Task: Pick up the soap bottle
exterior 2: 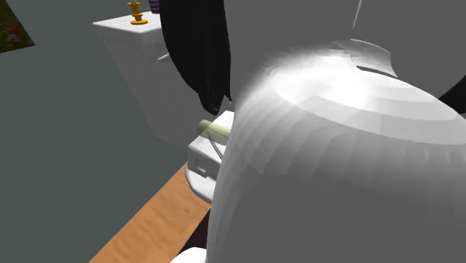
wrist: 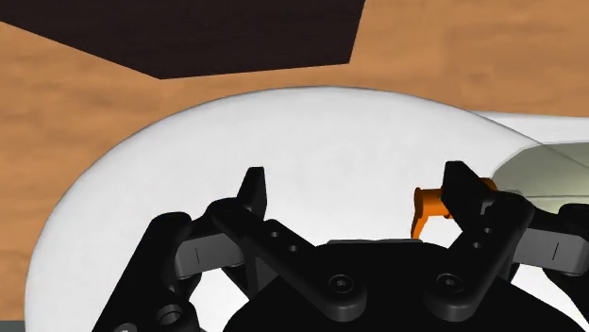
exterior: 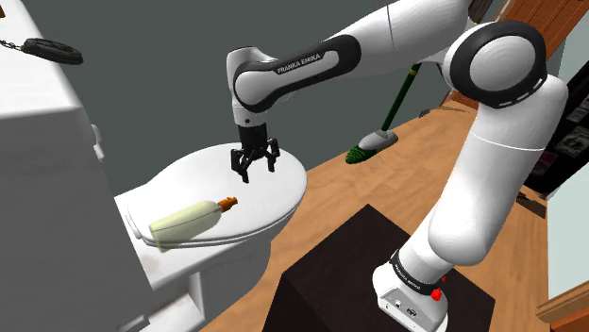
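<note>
The pickup is barely begun: the pale green soap bottle [exterior: 184,224] lies on its side, ungrasped, on the closed toilet lid [exterior: 288,189], and the gripper [exterior: 255,173] hovers open near its orange cap [wrist: 429,209], leaving alignment, closing and lifting undone.

One soap bottle [exterior: 189,224] lies at the shoulder view's lower left on one white toilet [exterior: 189,179]. There is one green-handled brush [exterior: 376,143] upper right, one dark stand [exterior: 349,273] lower centre, one black claw [exterior: 257,172] mid-frame, and one small golden object [exterior 2: 136,13] at the second exterior view's upper left.
</note>
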Motion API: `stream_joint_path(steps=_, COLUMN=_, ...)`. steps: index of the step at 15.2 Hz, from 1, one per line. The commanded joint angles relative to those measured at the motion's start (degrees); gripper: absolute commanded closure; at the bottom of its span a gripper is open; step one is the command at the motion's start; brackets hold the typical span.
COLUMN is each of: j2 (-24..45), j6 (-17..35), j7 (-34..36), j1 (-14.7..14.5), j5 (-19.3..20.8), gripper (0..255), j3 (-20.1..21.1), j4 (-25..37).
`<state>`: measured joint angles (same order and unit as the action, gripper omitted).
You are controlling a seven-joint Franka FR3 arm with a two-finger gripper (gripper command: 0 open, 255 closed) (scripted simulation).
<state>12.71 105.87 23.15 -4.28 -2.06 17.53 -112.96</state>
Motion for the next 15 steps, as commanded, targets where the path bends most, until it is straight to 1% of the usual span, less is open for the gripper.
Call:
stream_joint_path(steps=1, j2=5.3, j6=0.6, j7=2.3, j1=-1.0, j5=0.3, gripper=0, j3=0.2, j4=4.2)
stream_joint_path(steps=7, j2=19.2, j6=-0.1, j7=6.8, j1=-3.8, j5=1.0, gripper=0, j3=-0.4, j4=17.4)
stream_joint_path(steps=15, j2=22.5, j6=4.1, j7=6.6, j1=-4.3, j5=1.7, gripper=0, j3=-0.9, j4=16.4)
